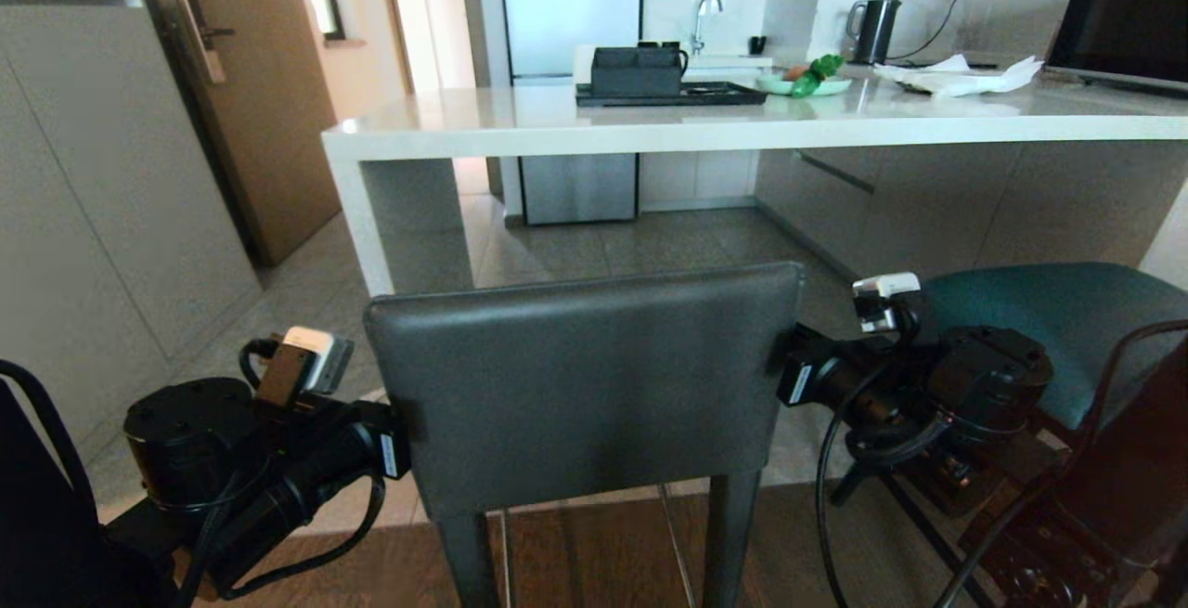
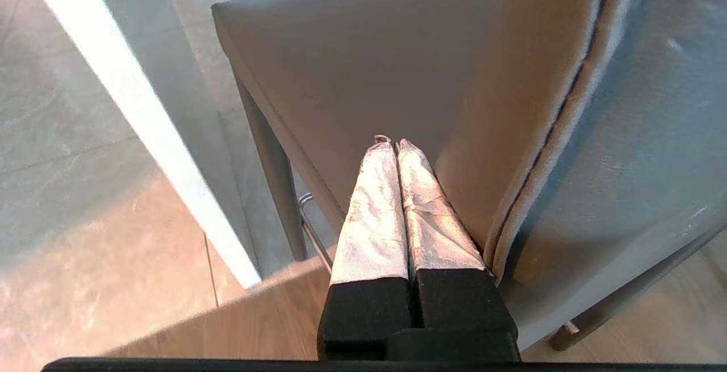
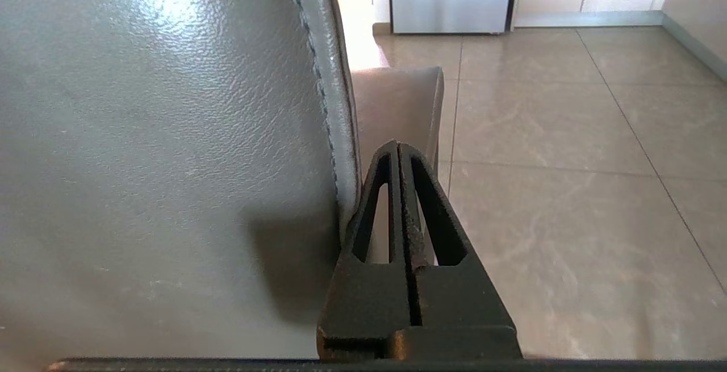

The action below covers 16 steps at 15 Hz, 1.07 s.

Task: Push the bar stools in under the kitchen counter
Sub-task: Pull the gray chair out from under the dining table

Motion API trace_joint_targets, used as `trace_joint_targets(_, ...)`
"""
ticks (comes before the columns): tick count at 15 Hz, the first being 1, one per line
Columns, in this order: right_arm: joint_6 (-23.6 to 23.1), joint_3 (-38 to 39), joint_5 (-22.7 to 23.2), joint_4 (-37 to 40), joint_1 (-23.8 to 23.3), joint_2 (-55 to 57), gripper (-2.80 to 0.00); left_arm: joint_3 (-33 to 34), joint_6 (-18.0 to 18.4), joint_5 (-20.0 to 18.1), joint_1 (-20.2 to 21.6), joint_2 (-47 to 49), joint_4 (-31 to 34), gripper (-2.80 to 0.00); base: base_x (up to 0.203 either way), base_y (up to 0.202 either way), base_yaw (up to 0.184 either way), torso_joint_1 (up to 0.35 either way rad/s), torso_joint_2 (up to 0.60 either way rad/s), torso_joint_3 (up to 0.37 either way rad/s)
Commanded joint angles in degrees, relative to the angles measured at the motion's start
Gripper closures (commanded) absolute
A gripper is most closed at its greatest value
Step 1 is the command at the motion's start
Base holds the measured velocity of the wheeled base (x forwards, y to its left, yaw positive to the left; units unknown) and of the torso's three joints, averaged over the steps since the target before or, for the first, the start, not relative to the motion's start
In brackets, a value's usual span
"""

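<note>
Fingers pressed together on both sides: my left gripper point(image 2: 396, 143) and right gripper point(image 3: 398, 147) flank the dark grey stool's backrest point(image 1: 585, 376), gripping nothing. Ahead, the kitchen counter point(image 1: 742, 130); teal stool point(image 1: 1067, 320) beside my right. Uneven pushing could twist it into the counter's end leg point(image 1: 367, 227).

Bright daylight, counter glare (edges warped)

I'm in a home kitchen: ahead of my claws a white counter point(image 1: 650, 130) carries a kettle point(image 1: 873, 30), a plate of food point(image 1: 804, 84) and a tray point(image 1: 670, 94); beyond are a sink tap point(image 1: 703, 19), fridge point(image 1: 570, 9) and wooden door point(image 1: 246, 79).
</note>
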Motion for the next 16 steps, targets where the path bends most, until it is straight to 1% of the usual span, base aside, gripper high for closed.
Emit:
trace_joint_targets(1,0.1,0.1,0.0,-0.5,0.0,-0.2,0.00,0.0,0.0,-0.1,-0.1,-0.1,-0.6,0.00,-0.194,0.000,0.000,0.006,0.01,0.012)
trace_joint_targets(7,0.1,0.2,0.0,-0.5,0.0,-0.6,0.00,0.1,0.0,-0.1,-0.1,-0.1,-0.6,0.00,-0.182,0.000,-0.003,0.000,0.00,0.005)
trace_joint_targets(12,0.1,1.0,0.0,-0.5,0.1,-1.0,0.00,0.5,0.5,0.0,-0.1,0.1,-0.6,0.00,-0.010,0.000,0.000,-0.003,0.00,0.000)
trace_joint_targets(16,0.1,2.5,-0.4,-0.5,1.5,-3.6,0.00,-0.1,0.5,0.1,0.0,0.4,-0.6,0.00,0.000,0.000,0.000,0.000,0.00,0.000)
